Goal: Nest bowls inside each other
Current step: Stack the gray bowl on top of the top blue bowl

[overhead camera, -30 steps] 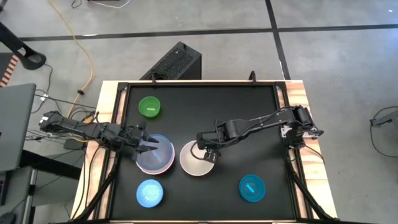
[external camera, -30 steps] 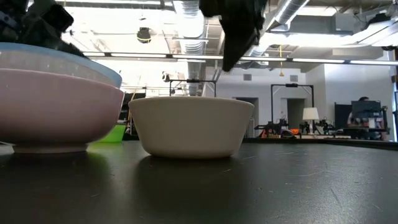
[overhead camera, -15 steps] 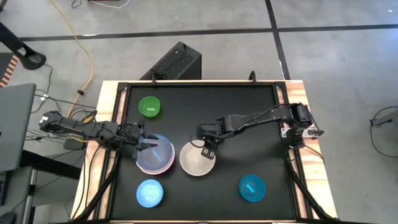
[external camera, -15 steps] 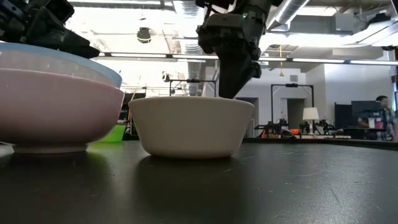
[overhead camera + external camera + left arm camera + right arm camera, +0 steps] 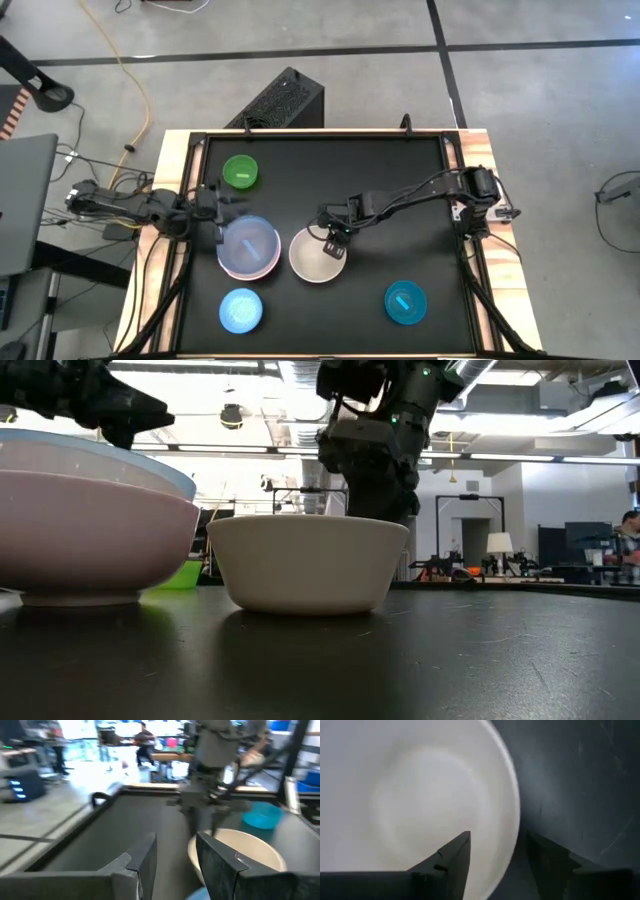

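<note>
A blue bowl sits nested in a pink bowl [image 5: 249, 250] at the table's left-middle; the low view shows its blue rim [image 5: 120, 460] above the pink wall. Just right of the stack a cream bowl [image 5: 312, 262] rests on its base. My right gripper [image 5: 495, 865] points steeply down over that bowl's far-right rim [image 5: 514, 830], open, one finger inside the bowl and one outside. My left gripper [image 5: 224, 218] hangs level just off the stack's far-left rim, open, with nothing between its fingers [image 5: 145, 865].
A green bowl [image 5: 241, 171] stands at the far left, a light blue bowl [image 5: 241, 310] at the near left and a teal bowl [image 5: 405, 302] at the near right. The black tabletop [image 5: 400, 180] has a raised frame around it.
My right gripper has come down onto the cream bowl's far-right rim, tipped more steeply, and opened. My left gripper has drawn back from over the pink-and-blue stack toward the table's far side, risen and levelled out. The bowls have stayed in place.
</note>
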